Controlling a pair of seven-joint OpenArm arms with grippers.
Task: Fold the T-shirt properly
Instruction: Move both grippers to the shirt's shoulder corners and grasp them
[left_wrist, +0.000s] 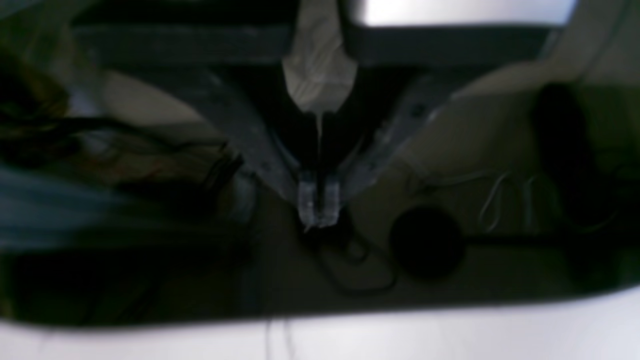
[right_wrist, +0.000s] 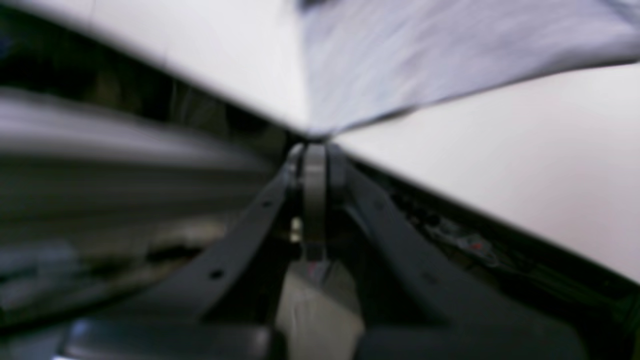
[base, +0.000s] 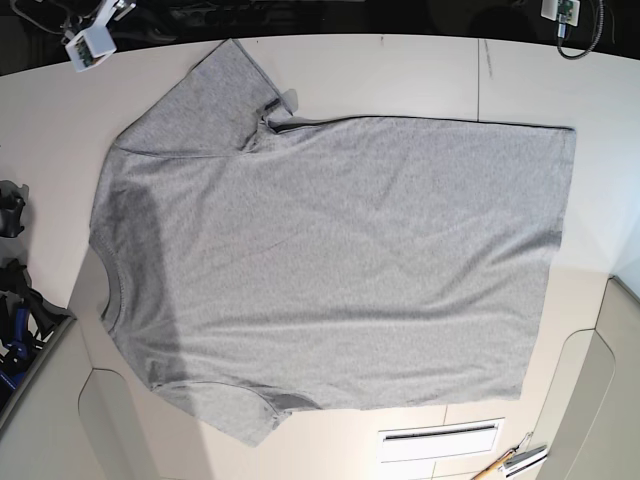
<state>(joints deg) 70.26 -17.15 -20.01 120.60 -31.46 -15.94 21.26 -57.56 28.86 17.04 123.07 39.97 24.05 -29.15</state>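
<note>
The white table (base: 400, 70) is carrying the whole job. The heather-grey T-shirt (base: 330, 260) is lying flat on it, plain side up, with the collar toward the right arm's side and the hem toward the left arm's side. Part of each arm is showing in the base view.

The right gripper (right_wrist: 315, 150) is keeping its fingers pressed together. Just beyond their tips a point of the grey cloth is tapering in, right at the table's edge. The blur is hiding whether any fabric is caught between them.

The left gripper (left_wrist: 318, 207) is also holding its fingers closed on nothing. Floor clutter is lying beyond the tips, and no shirt is showing near it.

Likely risks:
- With both pairs of fingers closed, any reach for the cloth is probably going to push and bunch it instead of pinching it.
- If the right fingers are snagging that point of cloth, pulling away is likely going to drag the shirt toward the edge and skew it.
- The far sleeve (base: 215, 95) is creasing at its armpit, and folding over that would be trapping a lump.
</note>
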